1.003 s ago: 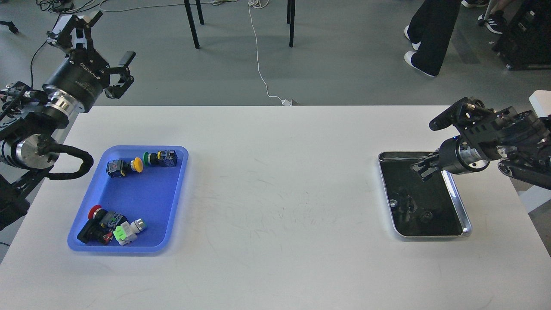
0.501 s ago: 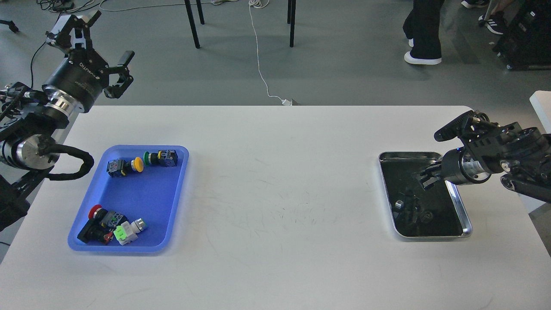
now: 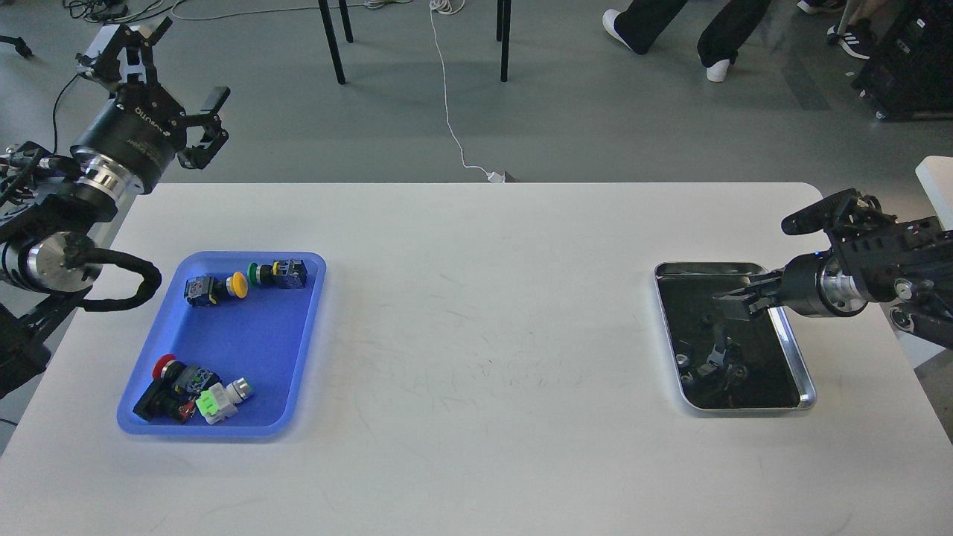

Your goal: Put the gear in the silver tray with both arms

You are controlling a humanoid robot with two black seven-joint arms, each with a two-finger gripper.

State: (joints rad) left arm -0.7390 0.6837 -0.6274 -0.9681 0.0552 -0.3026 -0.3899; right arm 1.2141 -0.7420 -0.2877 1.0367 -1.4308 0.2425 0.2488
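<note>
The silver tray (image 3: pixel 789 350) lies at the table's right side. On its dark floor lie small dark and silver parts (image 3: pixel 711 366), mixed with reflections, so I cannot tell their exact shape. My right gripper (image 3: pixel 737 304) hovers over the tray's far half, pointing left; it is small and dark, and its fingers cannot be told apart. My left gripper (image 3: pixel 167 71) is open and empty, raised beyond the table's far left corner. The blue tray (image 3: pixel 253 350) on the left holds push-button switches: a yellow one (image 3: pixel 238 283), a green one (image 3: pixel 255 273), a red one (image 3: pixel 164 367) and a white-green one (image 3: pixel 216 402).
The white table (image 3: pixel 476 335) spans the view. Beyond its far edge are chair legs (image 3: pixel 331 41), a white cable (image 3: pixel 447 97) and a walking person's legs (image 3: pixel 715 37). A white object (image 3: pixel 938 179) stands at the right edge.
My right arm has drawn back to the right, its gripper levelling out and staying over the silver tray's far half. The left arm has barely moved. The person behind has walked left.
</note>
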